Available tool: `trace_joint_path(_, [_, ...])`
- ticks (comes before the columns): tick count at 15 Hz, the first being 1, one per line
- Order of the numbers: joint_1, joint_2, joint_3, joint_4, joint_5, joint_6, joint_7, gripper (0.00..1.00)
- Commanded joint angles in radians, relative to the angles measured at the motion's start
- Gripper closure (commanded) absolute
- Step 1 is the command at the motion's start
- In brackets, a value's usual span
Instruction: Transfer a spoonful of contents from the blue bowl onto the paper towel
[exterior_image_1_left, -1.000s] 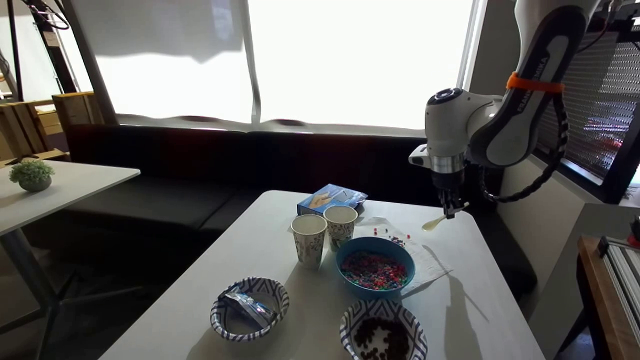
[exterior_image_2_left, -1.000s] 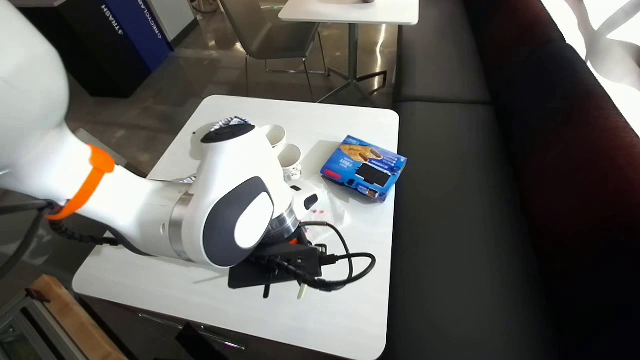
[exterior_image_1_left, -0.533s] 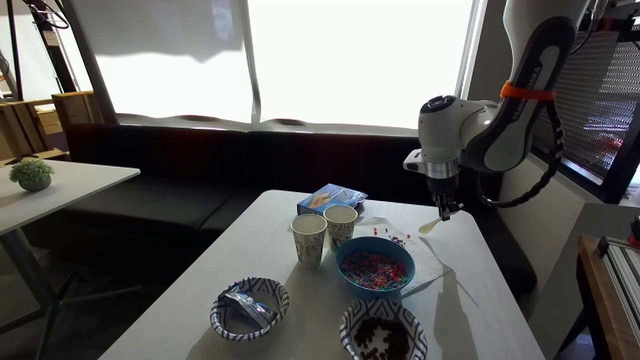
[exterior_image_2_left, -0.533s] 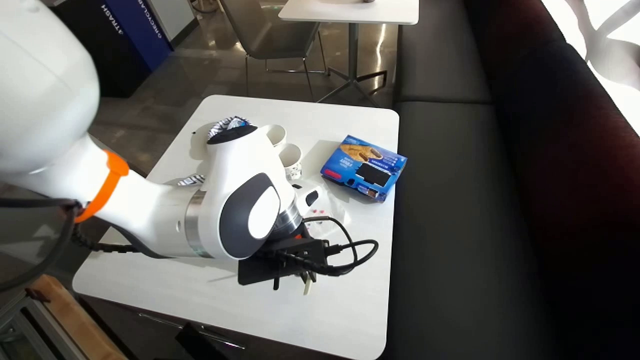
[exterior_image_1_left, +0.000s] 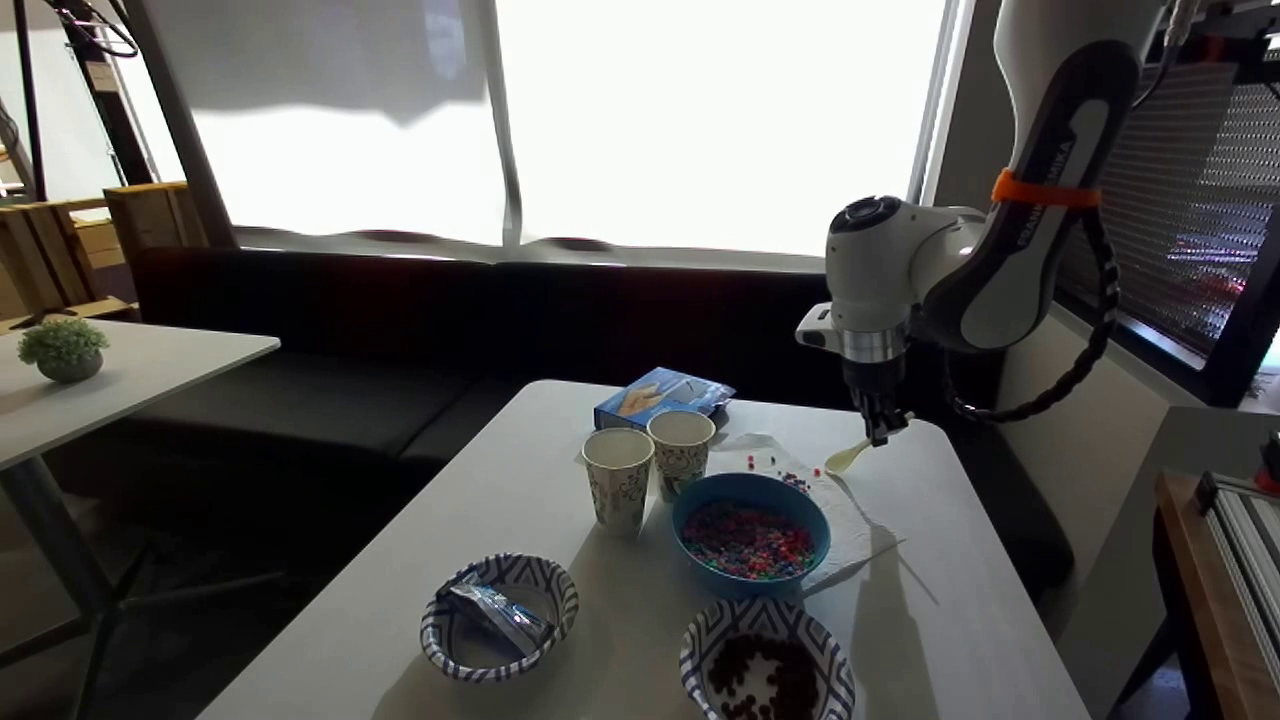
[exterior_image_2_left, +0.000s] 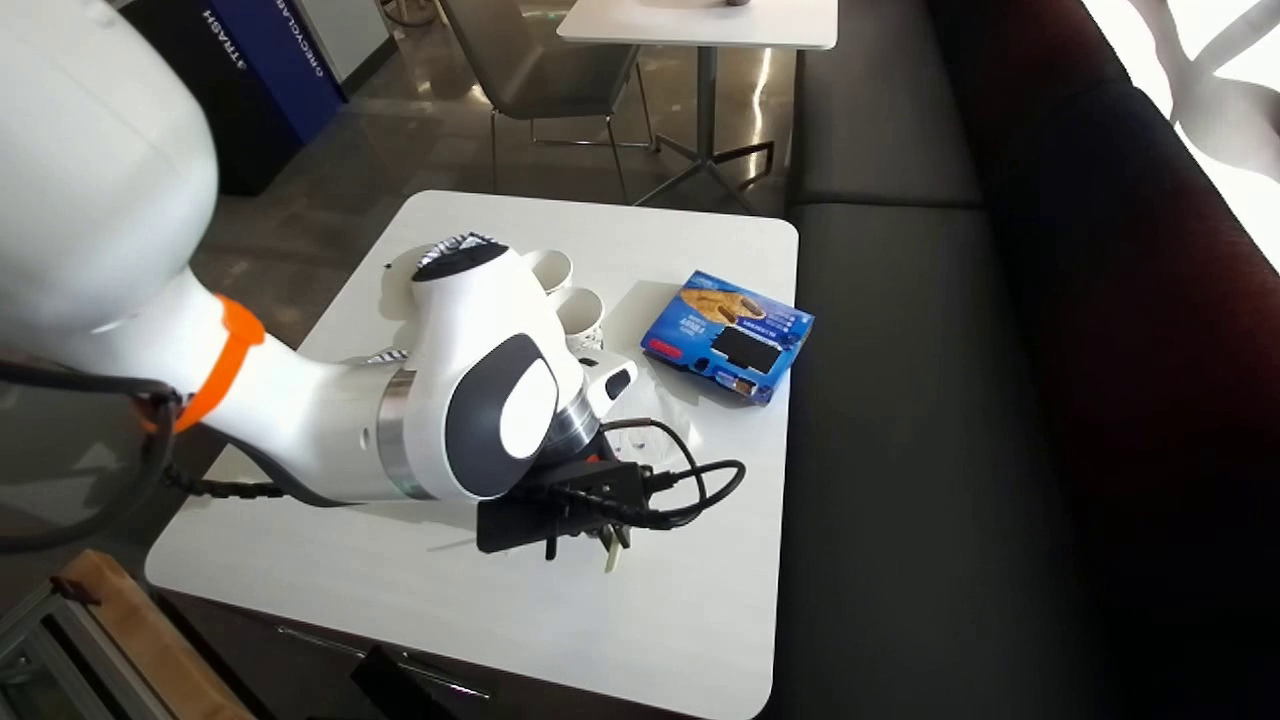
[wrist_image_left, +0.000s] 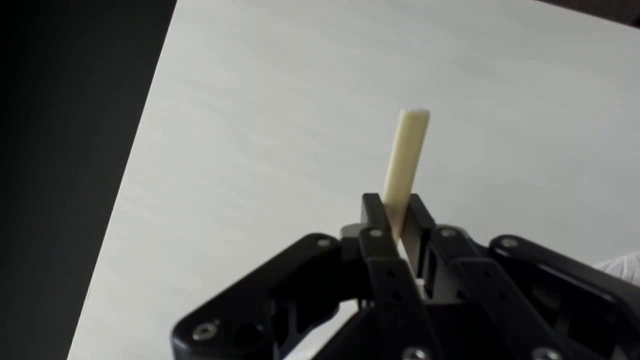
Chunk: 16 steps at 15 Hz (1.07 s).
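Observation:
The blue bowl (exterior_image_1_left: 742, 585) holds pinkish-red and bluish loose contents (exterior_image_1_left: 755, 545); the arm hides it in an exterior view. The white paper towel (exterior_image_1_left: 852, 525) lies flat behind and beside the bowl, with several loose bits (exterior_image_1_left: 794, 482) on it; a corner shows in the wrist view (wrist_image_left: 625, 267). My gripper (exterior_image_1_left: 884, 438) is shut on the handle of a pale yellow spoon (exterior_image_1_left: 846, 460), also seen in the wrist view (wrist_image_left: 406, 150). The spoon tilts down, its scoop end near the towel's far right edge. I make out no bits in it. Whether it touches the towel, I cannot tell.
Two paper cups (exterior_image_1_left: 618, 480) stand left of the blue bowl, with a blue carton (exterior_image_1_left: 660, 395) behind. A patterned bowl with dark contents (exterior_image_1_left: 765, 625) stands in front. A patterned bowl with a silver packet (exterior_image_1_left: 500, 665) is front left. The table edge (wrist_image_left: 134, 145) shows in the wrist view.
The arm has moved left and slightly down in an exterior view, carrying the spoon closer to the paper towel and the loose bits. The bowls, cups and carton have not moved.

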Motion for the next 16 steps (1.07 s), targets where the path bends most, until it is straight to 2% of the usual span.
trace_joint_path(1, [0.001, 0.032, -0.001, 0.020, -0.025, 0.043, 0.046, 0.97])
trace_joint_path(9, [-0.011, 0.053, 0.010, 0.017, 0.001, 0.145, 0.037, 0.97])
trace_joint_path(16, [0.005, 0.055, -0.007, 0.007, -0.008, 0.209, 0.039, 0.97])
